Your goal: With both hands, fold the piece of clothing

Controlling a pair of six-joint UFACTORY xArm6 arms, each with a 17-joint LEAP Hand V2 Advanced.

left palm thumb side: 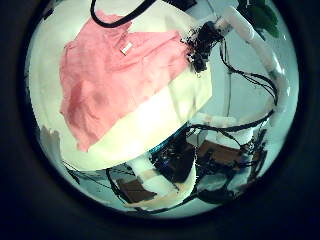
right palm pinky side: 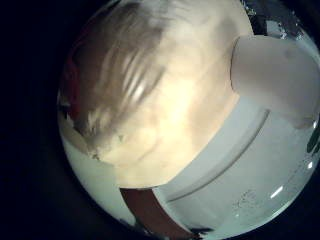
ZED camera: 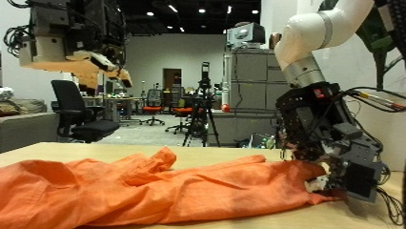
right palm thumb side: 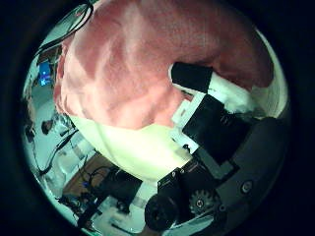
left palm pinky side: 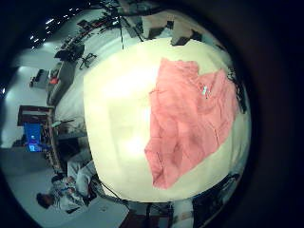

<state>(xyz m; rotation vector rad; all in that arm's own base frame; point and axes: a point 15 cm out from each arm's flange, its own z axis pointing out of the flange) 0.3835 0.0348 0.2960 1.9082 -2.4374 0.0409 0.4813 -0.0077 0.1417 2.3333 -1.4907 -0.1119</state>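
Note:
An orange piece of clothing (ZED camera: 152, 186) lies crumpled and spread across the pale table (ZED camera: 253, 218). My right hand (ZED camera: 330, 143) is down at one end of it, its fingers curled onto the bunched edge. In the right thumb side palm view, fingers (right palm thumb side: 212, 93) rest on the cloth (right palm thumb side: 138, 69). The pale table mostly fills the right little finger side palm view. My left hand (ZED camera: 70, 38) hangs high above the table, holding nothing. Its palm views look down on the whole garment (left palm pinky side: 190, 119) (left palm thumb side: 110, 75) and on the right hand (left palm thumb side: 200, 45), with no curled fingers in them.
Bare table (left palm pinky side: 114, 104) lies beside the garment, and the table's edge runs close to the right hand. Beyond the far edge stand office chairs (ZED camera: 70, 105), a tripod (ZED camera: 203, 105) and a grey cabinet (ZED camera: 248, 91).

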